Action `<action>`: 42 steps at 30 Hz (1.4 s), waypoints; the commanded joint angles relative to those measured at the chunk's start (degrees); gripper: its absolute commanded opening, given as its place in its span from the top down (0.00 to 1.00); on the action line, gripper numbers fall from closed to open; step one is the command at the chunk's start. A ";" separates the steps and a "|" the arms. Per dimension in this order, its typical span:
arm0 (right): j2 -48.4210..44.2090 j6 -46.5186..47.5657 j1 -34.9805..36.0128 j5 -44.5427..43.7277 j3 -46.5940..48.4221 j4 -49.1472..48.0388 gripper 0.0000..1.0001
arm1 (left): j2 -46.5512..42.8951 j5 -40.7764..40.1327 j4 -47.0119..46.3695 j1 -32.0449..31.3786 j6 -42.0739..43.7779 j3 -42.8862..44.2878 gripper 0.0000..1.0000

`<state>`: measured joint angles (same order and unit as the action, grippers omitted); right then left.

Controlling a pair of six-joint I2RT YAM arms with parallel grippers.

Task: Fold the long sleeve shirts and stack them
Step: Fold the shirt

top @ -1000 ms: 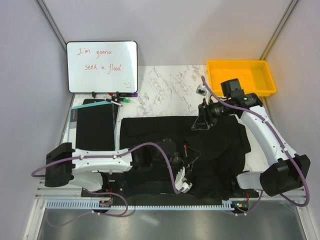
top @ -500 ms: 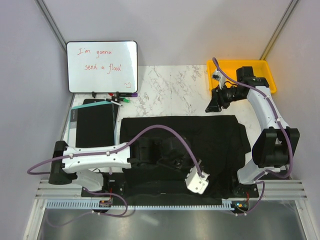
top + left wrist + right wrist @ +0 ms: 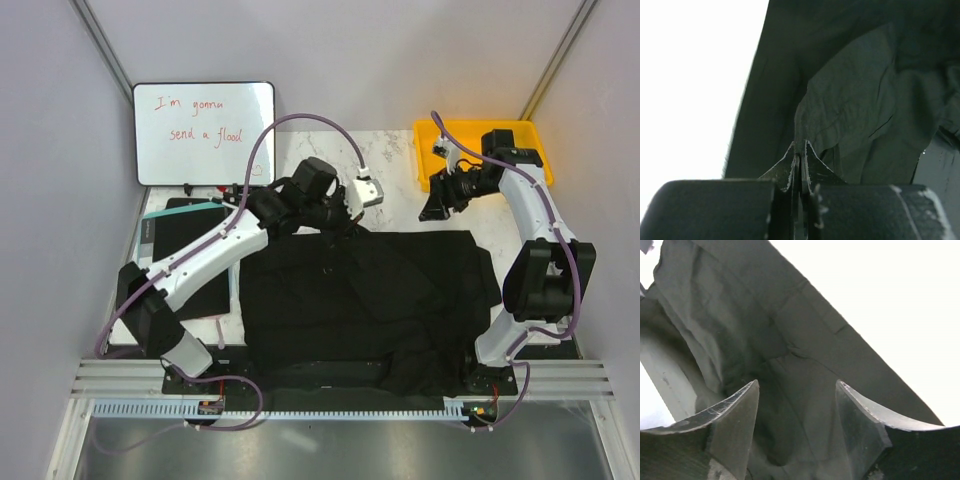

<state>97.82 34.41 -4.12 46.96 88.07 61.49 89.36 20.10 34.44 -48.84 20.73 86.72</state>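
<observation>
Across the middle of the worktop [image 3: 330, 165] the shirt [image 3: 380, 300] is lying; the left gripper [image 3: 800, 149], closed tight, is holding up some of its cloth, seemingly to lay the fold, while the right gripper [image 3: 797, 385] is hovering spread and empty.

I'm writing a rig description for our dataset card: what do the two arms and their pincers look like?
Both the left arm and right arm have white shells with black joints, and a purple cable loops along each. The left pincer and right pincer have dark, pointed fingers with scuffed pale edges.
</observation>
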 commanded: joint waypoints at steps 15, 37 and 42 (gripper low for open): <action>3.16 7.42 -0.45 -5.91 -1.85 0.64 0.34 | -0.15 8.03 -4.37 24.49 -21.97 -21.67 0.98; 4.75 13.48 -0.10 -24.80 -10.11 -14.46 0.46 | 10.37 0.74 4.14 30.73 10.45 -10.70 0.35; 7.55 16.91 -0.19 -28.50 -10.64 -16.93 0.40 | 17.24 -1.81 6.35 30.47 19.50 -3.94 0.37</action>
<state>102.83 47.20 -4.34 22.57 78.24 49.17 102.00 20.91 37.69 -18.13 28.36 78.04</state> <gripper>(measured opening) 0.583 0.632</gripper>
